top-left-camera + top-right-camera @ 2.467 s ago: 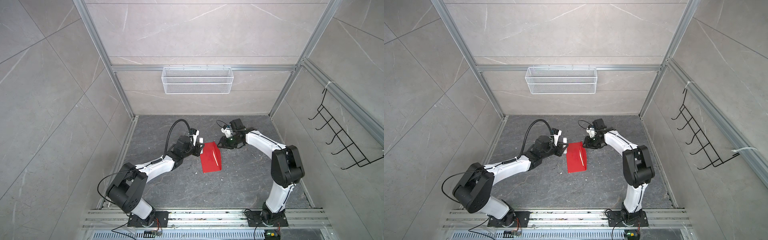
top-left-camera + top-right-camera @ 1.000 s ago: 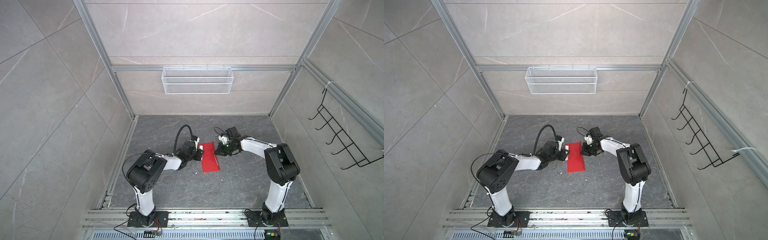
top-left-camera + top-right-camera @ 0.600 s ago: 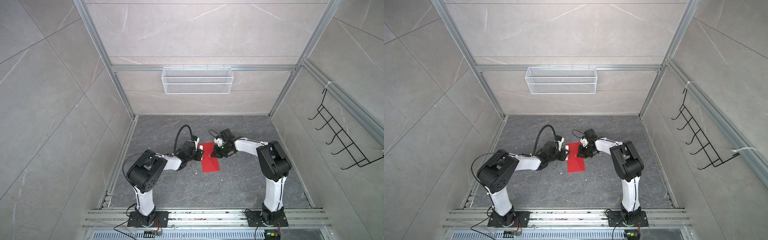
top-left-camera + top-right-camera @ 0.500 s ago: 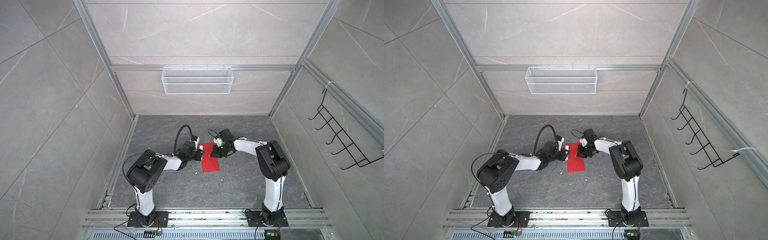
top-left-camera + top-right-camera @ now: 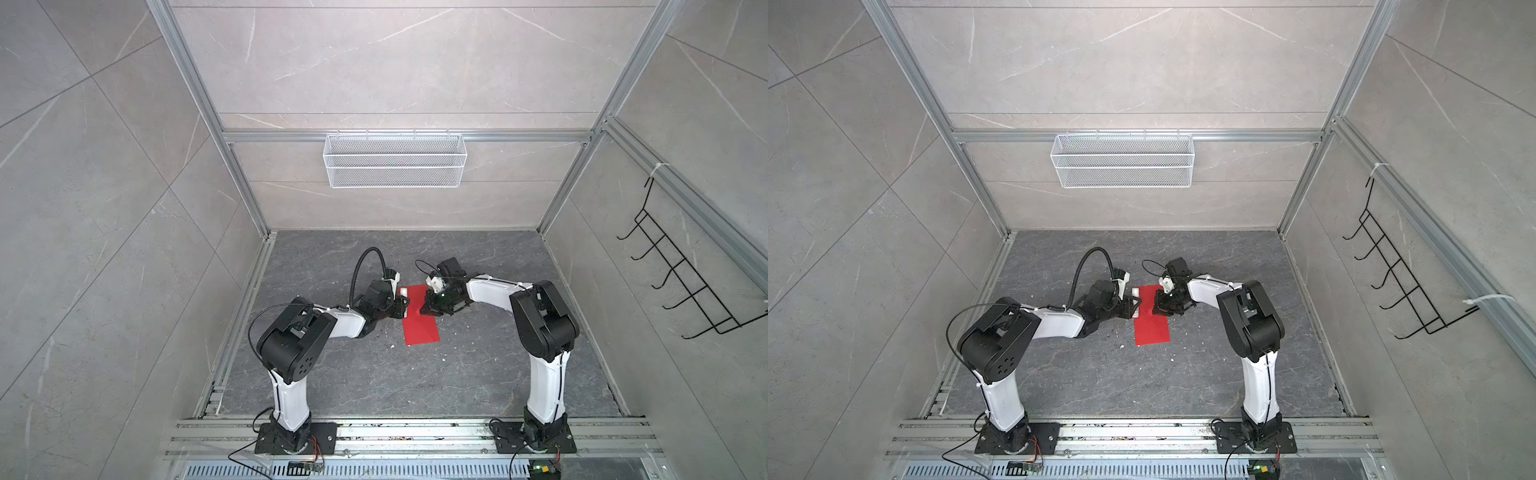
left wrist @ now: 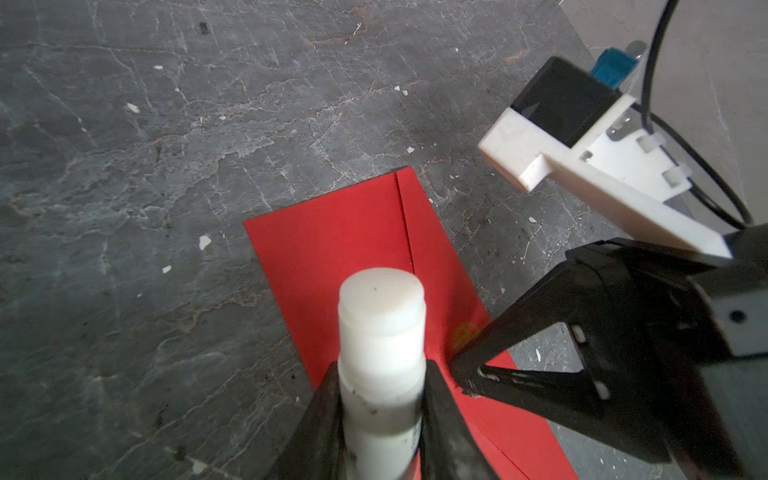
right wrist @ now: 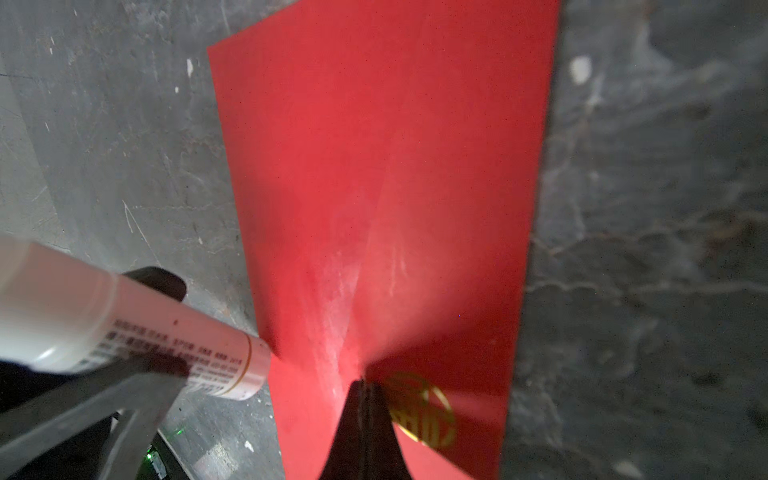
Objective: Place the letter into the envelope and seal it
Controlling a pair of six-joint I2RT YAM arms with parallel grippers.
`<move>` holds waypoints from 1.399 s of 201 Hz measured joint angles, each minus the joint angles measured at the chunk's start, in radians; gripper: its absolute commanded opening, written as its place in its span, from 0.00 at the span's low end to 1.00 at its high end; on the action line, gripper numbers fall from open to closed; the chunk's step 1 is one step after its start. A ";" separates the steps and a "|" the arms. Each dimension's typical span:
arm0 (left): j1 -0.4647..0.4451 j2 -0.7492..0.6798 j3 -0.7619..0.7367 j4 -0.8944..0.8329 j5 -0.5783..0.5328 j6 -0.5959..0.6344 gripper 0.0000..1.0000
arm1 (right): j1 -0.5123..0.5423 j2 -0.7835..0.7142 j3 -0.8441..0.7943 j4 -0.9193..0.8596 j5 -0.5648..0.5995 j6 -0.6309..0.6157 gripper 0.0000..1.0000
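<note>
Nothing legible. Glue stick [image 7: 145,320]: rows of fine print, too blurred to read. Envelope [image 7: 374,166]: gold round emblem [image 7: 419,409], design unclear.

Both arms reach low and inward, wrists nearly meeting. The left gripper [image 6: 381,374] clamps its fingers on a white tube [image 6: 380,328]; the right gripper [image 7: 362,384] — fingers pressed together — points down, apparently touching what lies beneath.

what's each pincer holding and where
Left pincer clamps the glue stick mid-body. Right pincer is shut against the envelope beside its gold emblem; pinch or press unclear.
</note>
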 measured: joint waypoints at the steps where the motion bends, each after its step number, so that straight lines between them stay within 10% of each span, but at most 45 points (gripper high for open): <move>1: 0.000 0.001 0.001 0.000 0.000 0.000 0.00 | 0.000 0.000 0.000 0.000 0.000 0.000 0.00; 281: 0.000 0.034 0.019 0.028 -0.001 -0.024 0.00 | 0.031 -0.070 -0.101 0.011 0.018 -0.050 0.00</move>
